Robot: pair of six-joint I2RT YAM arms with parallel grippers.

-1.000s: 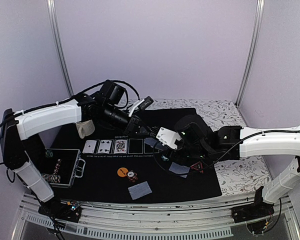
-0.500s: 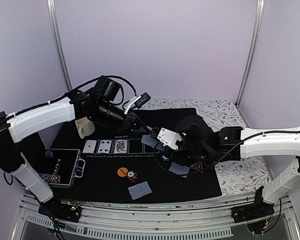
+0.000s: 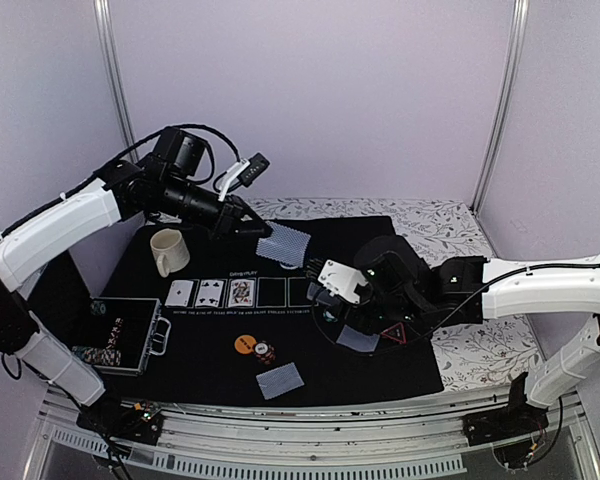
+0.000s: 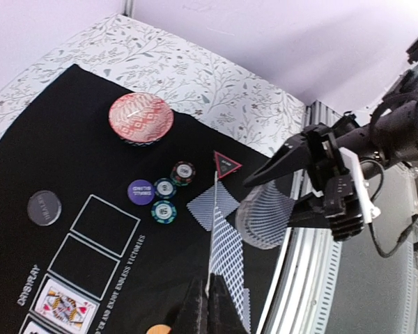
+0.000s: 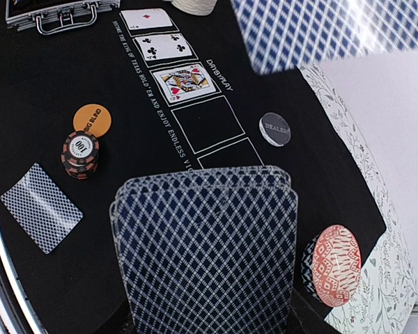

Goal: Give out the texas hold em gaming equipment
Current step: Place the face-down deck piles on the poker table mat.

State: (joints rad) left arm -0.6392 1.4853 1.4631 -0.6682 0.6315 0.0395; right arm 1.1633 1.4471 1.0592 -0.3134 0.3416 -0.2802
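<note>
My left gripper [image 3: 254,228] [image 4: 209,298] is shut on one blue-grey-backed playing card [image 3: 283,245] [image 4: 224,259], held in the air above the mat's far side; it also shows in the right wrist view [image 5: 327,31]. My right gripper [image 3: 330,292] [image 5: 205,309] is shut on the deck of cards [image 5: 205,250] over the mat's right half. Three face-up cards [image 3: 210,292] lie in a row. Face-down cards lie at the front [image 3: 280,380] and under the right arm [image 3: 358,338]. An orange disc [image 3: 243,344], chip stack [image 3: 266,352], triangle marker [image 4: 227,164], purple disc [image 4: 141,191], black dealer disc [image 5: 275,129] and loose chips [image 4: 164,188] rest on the mat.
A cream mug [image 3: 167,251] stands on the black mat [image 3: 200,370] at the left. An open metal chip case [image 3: 120,338] sits at the mat's left edge. A red patterned bowl [image 4: 141,118] is near the far right corner.
My left gripper has shut on a card at the deck and lifted it up and to the left, away from the right gripper. The right arm has barely moved.
</note>
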